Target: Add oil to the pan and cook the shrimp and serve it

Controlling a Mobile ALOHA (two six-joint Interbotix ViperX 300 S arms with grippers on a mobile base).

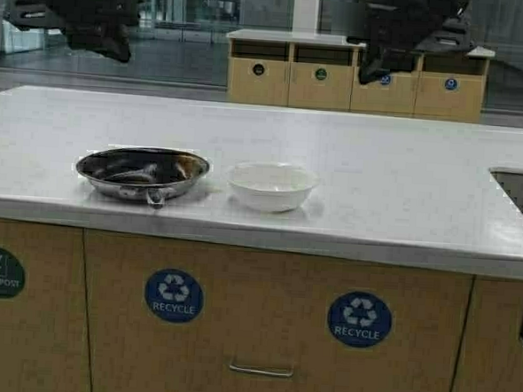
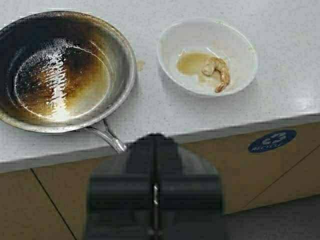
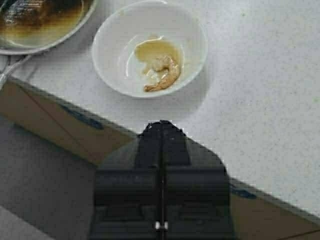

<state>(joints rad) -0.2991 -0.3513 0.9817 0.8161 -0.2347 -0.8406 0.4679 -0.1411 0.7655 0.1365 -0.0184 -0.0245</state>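
The steel pan [image 1: 142,171] sits on the white counter, its handle toward me; its inside [image 2: 60,75] is browned and glossy with oil. To its right stands a white bowl [image 1: 272,185] holding the curved tan shrimp [image 2: 217,72] [image 3: 162,75] in a small pool of oil. The oil jug is out of view. My left gripper [image 2: 155,137] hangs high above the counter's front edge, near the pan handle, shut and empty. My right gripper [image 3: 161,125] is raised above the edge in front of the bowl, also shut and empty. Both arms show dark at the top of the high view.
The counter [image 1: 379,159] has a sink cut-out [image 1: 521,194] at the far right. Below its front edge are wooden cabinet fronts with recycle stickers [image 1: 174,295]. Another bin cabinet [image 1: 353,77] stands across the room.
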